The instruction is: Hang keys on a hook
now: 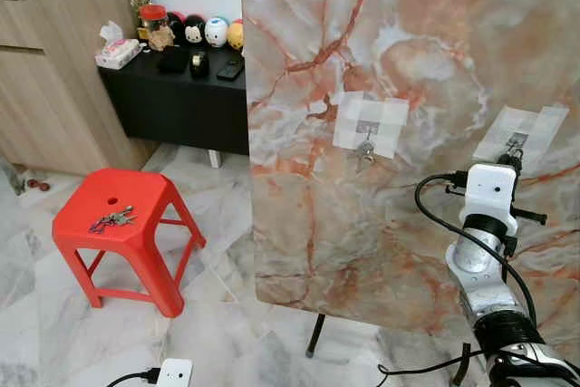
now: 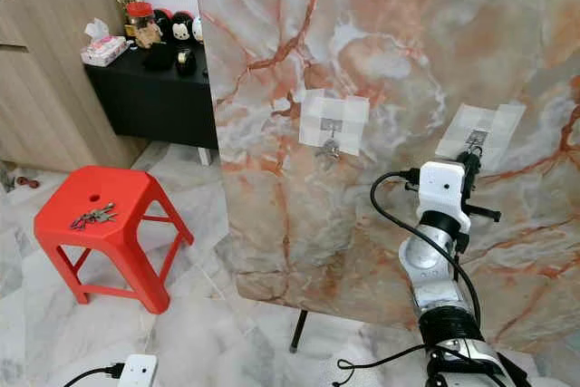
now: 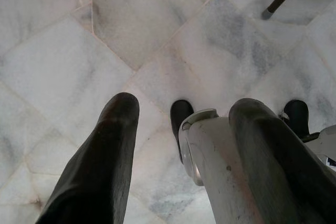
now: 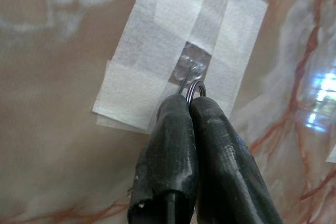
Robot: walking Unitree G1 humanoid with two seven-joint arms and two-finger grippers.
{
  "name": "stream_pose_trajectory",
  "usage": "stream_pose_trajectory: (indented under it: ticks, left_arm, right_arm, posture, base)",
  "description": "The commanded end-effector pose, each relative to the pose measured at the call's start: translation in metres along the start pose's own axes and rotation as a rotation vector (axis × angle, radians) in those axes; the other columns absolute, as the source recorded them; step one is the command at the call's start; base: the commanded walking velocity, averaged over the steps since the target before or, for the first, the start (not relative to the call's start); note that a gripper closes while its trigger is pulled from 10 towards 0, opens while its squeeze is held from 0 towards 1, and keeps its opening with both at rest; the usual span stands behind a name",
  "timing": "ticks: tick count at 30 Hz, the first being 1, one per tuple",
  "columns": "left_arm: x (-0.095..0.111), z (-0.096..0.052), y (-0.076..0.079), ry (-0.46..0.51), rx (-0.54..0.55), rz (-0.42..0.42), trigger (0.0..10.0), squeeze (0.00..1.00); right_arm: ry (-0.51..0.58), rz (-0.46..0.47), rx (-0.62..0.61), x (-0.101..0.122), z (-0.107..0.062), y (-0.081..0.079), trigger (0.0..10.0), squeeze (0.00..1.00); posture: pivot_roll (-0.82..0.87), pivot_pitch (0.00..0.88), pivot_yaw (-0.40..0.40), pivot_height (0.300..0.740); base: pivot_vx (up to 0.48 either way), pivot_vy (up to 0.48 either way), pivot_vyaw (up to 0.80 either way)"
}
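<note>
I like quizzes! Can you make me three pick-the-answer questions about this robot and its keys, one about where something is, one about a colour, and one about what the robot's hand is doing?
1. Where does the loose bunch of keys lie?
A. on the red stool
B. on the black side table
C. on the floor

2. What colour is the stool?
A. blue
B. red
C. white

3. What is the right gripper doing?
A. hanging open over the floor
B. holding a tissue box
C. pinching a key ring at a taped hook on the marble board

Answers:
1. A: the keys rest on the stool's seat, near its hole.
2. B: seat and legs are bright red.
3. C: the right wrist view shows its fingers closed together on the key ring right at the hook, which is held to the marble board by white tape.
</note>
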State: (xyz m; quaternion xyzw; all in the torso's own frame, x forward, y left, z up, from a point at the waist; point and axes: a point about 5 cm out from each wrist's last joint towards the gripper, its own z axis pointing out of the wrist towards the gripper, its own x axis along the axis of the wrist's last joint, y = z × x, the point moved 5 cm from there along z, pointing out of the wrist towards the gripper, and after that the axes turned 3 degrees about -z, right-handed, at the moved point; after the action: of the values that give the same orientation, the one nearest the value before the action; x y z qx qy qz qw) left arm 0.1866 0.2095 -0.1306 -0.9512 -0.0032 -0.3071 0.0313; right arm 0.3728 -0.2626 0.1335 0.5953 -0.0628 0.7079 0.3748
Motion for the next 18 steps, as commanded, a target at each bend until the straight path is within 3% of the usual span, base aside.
stream_pose_trajectory:
  ticks: [1,18]
  left_arm:
    - [-0.0029,0.0000,0.0006,-0.019,0.001,0.014,10.0,0.00]
    - [-0.0040,-0.0003,-0.0003,-0.023,0.001,0.013,10.0,0.00]
  right_arm:
    - [-0.005,0.001,-0.007,0.0011,0.0058,0.0040,10.0,0.00]
    - [-0.027,-0.015,0.037,-0.0022,0.0073,-0.0013,10.0,0.00]
  posture:
    - [0.02,0.000,-0.046,0.740]
    - [0.02,0.000,-0.046,0.740]
  base:
    - [0.000,0.000,0.00]
    - [0.000,0.000,0.00]
